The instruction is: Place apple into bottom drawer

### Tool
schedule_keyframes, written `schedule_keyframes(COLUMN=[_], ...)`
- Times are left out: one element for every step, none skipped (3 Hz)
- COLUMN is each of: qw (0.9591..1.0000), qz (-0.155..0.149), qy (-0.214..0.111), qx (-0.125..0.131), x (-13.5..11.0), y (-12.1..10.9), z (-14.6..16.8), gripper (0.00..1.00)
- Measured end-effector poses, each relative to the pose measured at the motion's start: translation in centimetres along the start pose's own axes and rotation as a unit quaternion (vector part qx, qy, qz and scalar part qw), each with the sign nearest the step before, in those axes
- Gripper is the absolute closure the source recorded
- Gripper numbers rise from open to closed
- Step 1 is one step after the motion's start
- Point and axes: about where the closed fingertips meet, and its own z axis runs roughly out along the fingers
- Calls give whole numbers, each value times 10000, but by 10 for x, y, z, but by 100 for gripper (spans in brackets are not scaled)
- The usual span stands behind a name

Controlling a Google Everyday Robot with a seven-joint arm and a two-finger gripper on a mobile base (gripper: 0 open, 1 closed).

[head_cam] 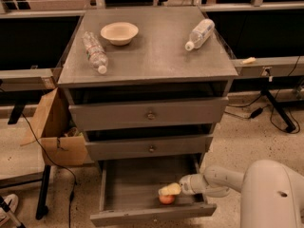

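- Cabinet (152,56): grey, 3 drawers, centre of view; everything below is placed rel. to it.
- Bottom drawer (133,184): lowest of cabinet's three, pulled well out toward the camera, inside visible; front panel at bottom edge of view.
- Apple (166,199): red-orange, inside bottom drawer, right of drawer's middle, near its front panel; looks to sit on the drawer floor.
- Gripper (169,190): cream tip, inside the open drawer, directly above the apple & at least v. close to it; contact not clear. It's open & has let go of the apple.
- Arm (213,179): white, reaches in from cabinet's right side over drawer's right wall; robot body (273,194) at cabinet's lower right.
- Top drawer (151,114) & middle drawer (151,147): each has a dark gap above its front; a small round knob at centre of each.
- On cabinet top: cream bowl (119,33) at back left; clear bottle (95,51) lying near left edge; 2nd bottle (200,33) lying at back right, cap toward the middle.
- Cardboard box (52,127): on floor just left of cabinet, flap open.
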Motion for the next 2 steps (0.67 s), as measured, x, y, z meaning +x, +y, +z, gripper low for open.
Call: schedule_keyframes(qw=[9994,9991], qz=[303,348], qy=[-84,-95], qx=[177,207], x=[1,2], y=[-5,-6], z=[-6,-7], gripper=[0,0])
